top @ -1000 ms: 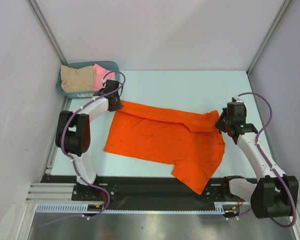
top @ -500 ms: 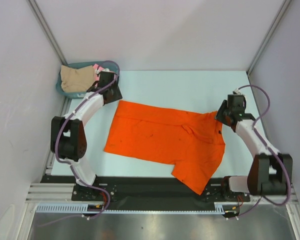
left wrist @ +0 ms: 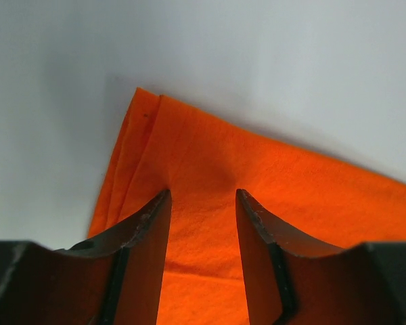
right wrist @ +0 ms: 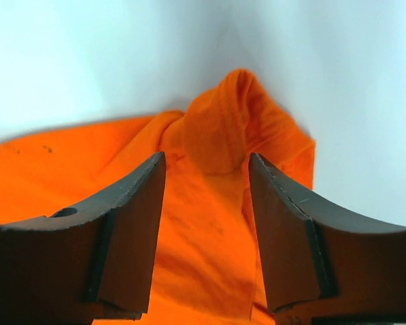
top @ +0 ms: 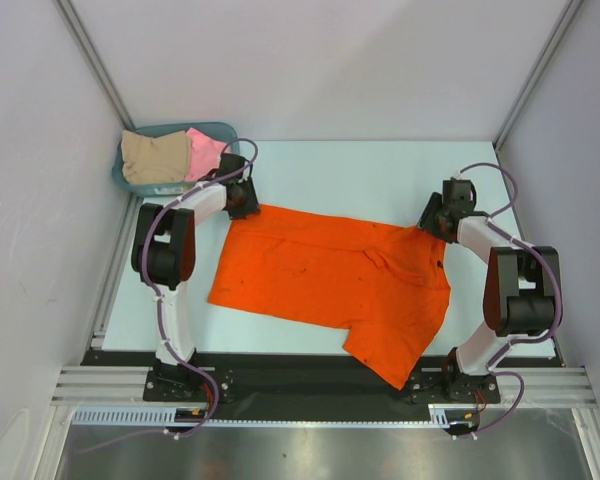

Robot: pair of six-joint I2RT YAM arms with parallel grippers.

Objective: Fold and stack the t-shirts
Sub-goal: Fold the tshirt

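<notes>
The orange t-shirt (top: pixel 330 275) lies spread across the middle of the table. My left gripper (top: pixel 246 203) is at its far left corner, open, jaws straddling the cloth (left wrist: pixel 203 223). My right gripper (top: pixel 430 217) is at its far right corner, open, jaws either side of a raised fold of orange cloth (right wrist: pixel 220 135). The pink t-shirt (top: pixel 206 151) and the beige t-shirt (top: pixel 155 155) lie bunched in the teal basket (top: pixel 225 129) at the far left.
White walls with metal posts close in the table at the back and both sides. The basket stands just behind my left gripper. The black rail with the arm bases (top: pixel 310 375) runs along the near edge.
Both arms have reached farther out. My left gripper has gone toward the basket and come back onto the shirt's far left corner. My right gripper has shifted back and left along the far right corner.
</notes>
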